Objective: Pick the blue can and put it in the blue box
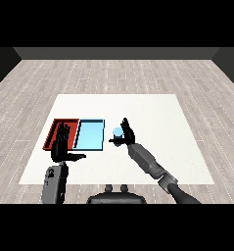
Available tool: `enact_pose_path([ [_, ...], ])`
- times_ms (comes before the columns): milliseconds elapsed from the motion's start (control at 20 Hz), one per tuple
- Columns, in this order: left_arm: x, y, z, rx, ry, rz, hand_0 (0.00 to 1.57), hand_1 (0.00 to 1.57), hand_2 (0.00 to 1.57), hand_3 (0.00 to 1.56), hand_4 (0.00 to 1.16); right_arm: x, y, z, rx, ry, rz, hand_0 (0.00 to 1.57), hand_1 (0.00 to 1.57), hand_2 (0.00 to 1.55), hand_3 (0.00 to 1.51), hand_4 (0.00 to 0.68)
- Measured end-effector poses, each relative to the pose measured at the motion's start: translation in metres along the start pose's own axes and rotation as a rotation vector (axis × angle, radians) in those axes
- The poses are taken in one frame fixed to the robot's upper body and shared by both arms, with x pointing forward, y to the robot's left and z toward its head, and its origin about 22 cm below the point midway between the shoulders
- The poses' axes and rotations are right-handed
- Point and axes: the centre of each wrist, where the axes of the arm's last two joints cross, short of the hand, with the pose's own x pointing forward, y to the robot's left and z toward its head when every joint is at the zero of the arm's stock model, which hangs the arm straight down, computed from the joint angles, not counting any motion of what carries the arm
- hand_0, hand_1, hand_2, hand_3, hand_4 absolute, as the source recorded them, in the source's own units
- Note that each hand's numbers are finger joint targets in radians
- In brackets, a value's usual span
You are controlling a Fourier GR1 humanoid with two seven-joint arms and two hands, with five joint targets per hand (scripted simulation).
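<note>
Right black hand (127, 134) beside the small pale-blue cylindrical can (117, 132), fingers straight, thumb under it, not yet curled round. Left black hand (61, 145) spread flat over the shallow red tray (53, 128). Grasp step apparently; next, likely closing, lifting, shifting left into the adjacent light blue tray (90, 135).
</note>
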Motion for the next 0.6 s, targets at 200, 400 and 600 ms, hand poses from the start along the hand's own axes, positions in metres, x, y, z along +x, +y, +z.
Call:
enact_pose_path([
  [200,0.0,0.001,0.003,0.006,-0.004,-0.002,0.0,0.0,0.0,0.0,0.0,-0.003,0.002,0.002,-0.02,0.011,0.016,1.09,1.09,1.3,1.25,0.414],
  [400,0.003,0.002,-0.005,0.008,0.001,-0.01,0.0,0.0,0.0,0.0,0.0,-0.001,0.003,-0.003,-0.141,0.003,0.115,1.5,1.5,1.47,1.43,0.647],
  [600,0.0,0.001,-0.005,0.01,0.003,-0.002,0.0,0.0,0.0,0.0,0.0,0.0,0.007,-0.007,-0.186,0.009,0.212,1.5,1.5,1.48,1.44,0.62],
])
